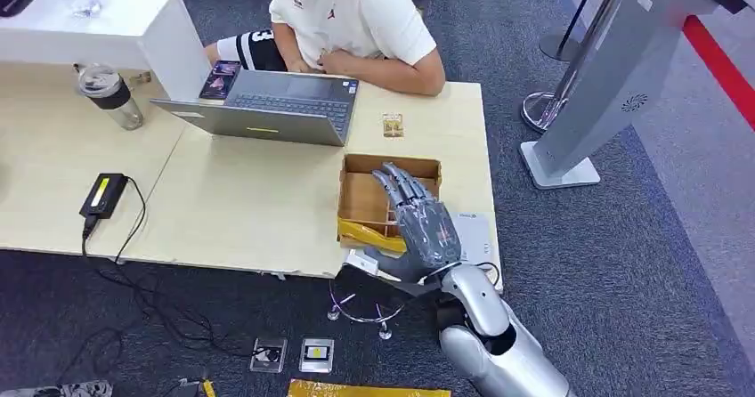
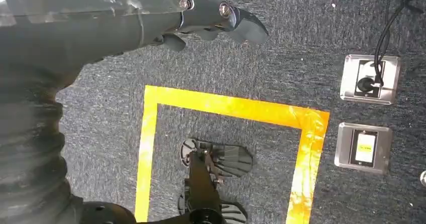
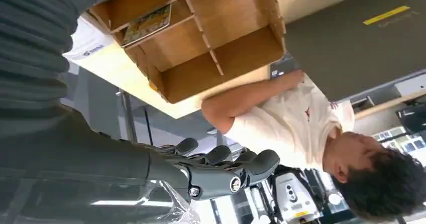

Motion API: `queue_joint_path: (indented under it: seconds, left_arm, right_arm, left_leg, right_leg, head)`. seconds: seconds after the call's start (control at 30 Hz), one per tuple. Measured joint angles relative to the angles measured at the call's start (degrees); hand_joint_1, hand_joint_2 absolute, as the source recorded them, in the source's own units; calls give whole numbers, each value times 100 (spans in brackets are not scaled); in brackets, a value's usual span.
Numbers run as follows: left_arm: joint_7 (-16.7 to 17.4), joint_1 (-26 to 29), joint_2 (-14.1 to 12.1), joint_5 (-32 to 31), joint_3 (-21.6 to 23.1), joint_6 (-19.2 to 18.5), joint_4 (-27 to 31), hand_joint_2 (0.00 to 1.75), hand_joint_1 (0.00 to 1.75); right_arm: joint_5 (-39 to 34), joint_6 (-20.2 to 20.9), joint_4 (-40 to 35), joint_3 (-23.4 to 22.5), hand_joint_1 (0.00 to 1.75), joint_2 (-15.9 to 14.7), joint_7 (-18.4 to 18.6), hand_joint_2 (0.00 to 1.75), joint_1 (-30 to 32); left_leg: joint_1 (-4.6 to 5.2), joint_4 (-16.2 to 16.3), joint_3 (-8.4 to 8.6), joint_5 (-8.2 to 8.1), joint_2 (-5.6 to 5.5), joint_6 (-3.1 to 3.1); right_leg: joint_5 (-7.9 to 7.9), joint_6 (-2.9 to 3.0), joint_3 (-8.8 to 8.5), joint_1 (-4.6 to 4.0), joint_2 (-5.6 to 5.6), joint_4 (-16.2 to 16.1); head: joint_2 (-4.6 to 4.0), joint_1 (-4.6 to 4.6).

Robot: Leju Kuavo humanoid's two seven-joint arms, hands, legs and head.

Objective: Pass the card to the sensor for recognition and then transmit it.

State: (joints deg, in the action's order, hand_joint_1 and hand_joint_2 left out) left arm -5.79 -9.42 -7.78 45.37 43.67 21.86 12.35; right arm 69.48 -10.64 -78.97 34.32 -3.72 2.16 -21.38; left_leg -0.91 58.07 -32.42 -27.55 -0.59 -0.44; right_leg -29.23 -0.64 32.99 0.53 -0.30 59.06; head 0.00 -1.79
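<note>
The right hand (image 1: 418, 222) is being held flat over the box (image 1: 358, 192) at lower centre of the head view, its fingers (image 1: 396, 183) being stretched out and spread; nothing is being grasped by it. In the right wrist view the card (image 3: 147, 24) is being shown lying in one compartment of the box, apart from the hand. A white pad (image 1: 474, 233) is being seen on the table (image 1: 249, 201) just right of the box. A second small card (image 1: 393, 125) is being left on the table above the box, beside the laptop (image 1: 267, 105), which is being used by a person (image 1: 356, 14) at upper centre. A grey kiosk (image 1: 614, 68) is being shown at upper right. The left hand (image 2: 211, 20) is being hung over the carpet (image 2: 281, 58), released and empty.
</note>
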Motion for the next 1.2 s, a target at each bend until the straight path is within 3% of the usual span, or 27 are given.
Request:
queue_joint_path:
  seconds: [0.47, 1.2]
  left_arm:
    - [63, 0, 22, -81, 2, -2, 0, 175, 0]
    - [66, 0, 24, -114, 2, 0, 0, 175, 0]
  right_arm:
    - [28, -251, 483, -9, 0, -94, 295, 175, -3]
    - [249, -730, 1696, 74, 0, -33, 286, 175, -263]
  left_leg:
    - [0, 0, -1, 0, 0, 0]
    - [0, 0, -3, 0, -1, 0]
  right_leg:
    - [0, 0, 0, 0, 0, 0]
    - [0, 0, 1, 0, -2, 1]
  head:
    - [0, 0]
    - [0, 0]
